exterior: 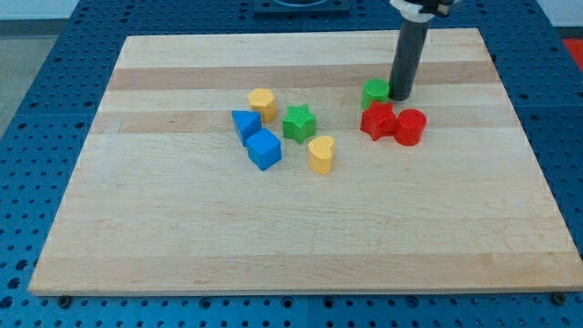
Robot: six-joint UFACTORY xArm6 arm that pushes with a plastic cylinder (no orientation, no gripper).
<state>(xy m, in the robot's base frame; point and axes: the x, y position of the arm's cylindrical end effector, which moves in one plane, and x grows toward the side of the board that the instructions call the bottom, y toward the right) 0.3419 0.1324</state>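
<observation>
My tip (399,96) rests on the board at the upper right, touching or nearly touching the right side of a small green block (373,92). Just below them sit a red star-shaped block (377,120) and a red cylinder (410,127), side by side. Further to the view's left lies a cluster: a green star (298,123), a yellow heart (321,154), a yellow hexagonal block (262,103), a blue triangular block (244,123) and a blue cube (264,149).
The wooden board (182,228) lies on a blue perforated table (36,55). The rod's shaft (408,55) rises from the tip toward the view's top.
</observation>
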